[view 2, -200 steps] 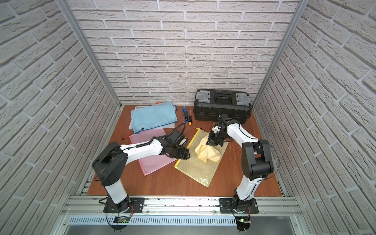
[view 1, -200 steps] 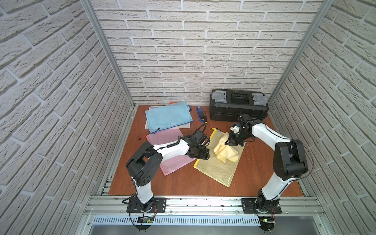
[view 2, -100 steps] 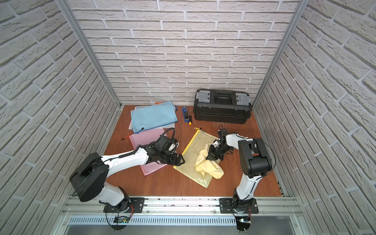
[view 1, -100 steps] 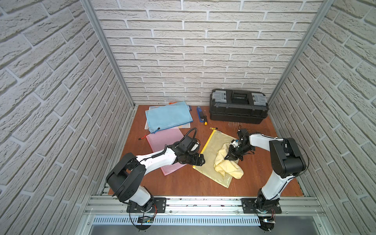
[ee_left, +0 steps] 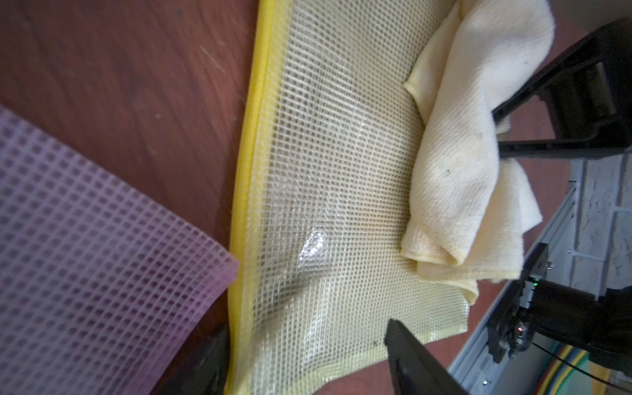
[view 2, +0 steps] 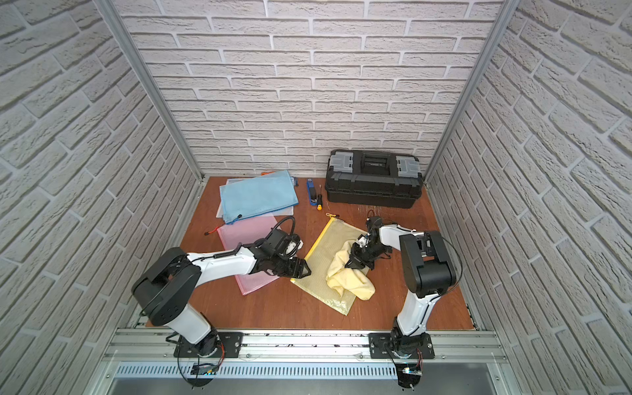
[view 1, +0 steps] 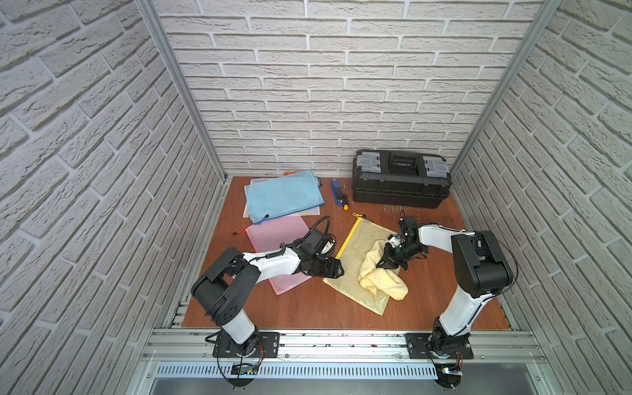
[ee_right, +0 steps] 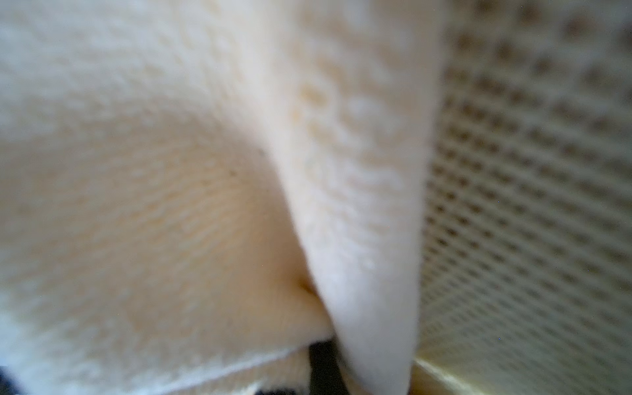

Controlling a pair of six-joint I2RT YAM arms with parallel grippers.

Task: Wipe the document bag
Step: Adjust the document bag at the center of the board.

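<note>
The yellow mesh document bag (view 1: 352, 251) (view 2: 323, 251) lies flat on the wooden surface (view 1: 307, 307), just beside the pink mesh bag (view 1: 270, 236). A pale yellow cloth (view 1: 379, 278) (ee_left: 461, 154) is bunched over its right edge. The cloth is pinched in the closed right gripper (view 1: 383, 264) (view 2: 351, 264). The right wrist view is filled by blurred cloth (ee_right: 171, 171) with mesh (ee_right: 530, 171) behind it. The left gripper (view 1: 337, 270) (ee_left: 304, 328) is set low at the bag's near zip-side corner, its jaws apart with the corner between them.

Several failures can be expected from here. The bag is light, so it could be dragged along with the cloth if the corner is not pinned firmly. The mesh could be buckled by a stroke pushed toward the left gripper. With the cloth so bunched, only a narrow strip is likely to be wiped. The pink mesh bag could be nudged by the left arm.

Compared with a second ago, the cloth and the right gripper have been drawn from the bag's far half toward its near half. The left gripper has been shifted along the zip edge toward the near corner, and its jaws have been narrowed.
</note>
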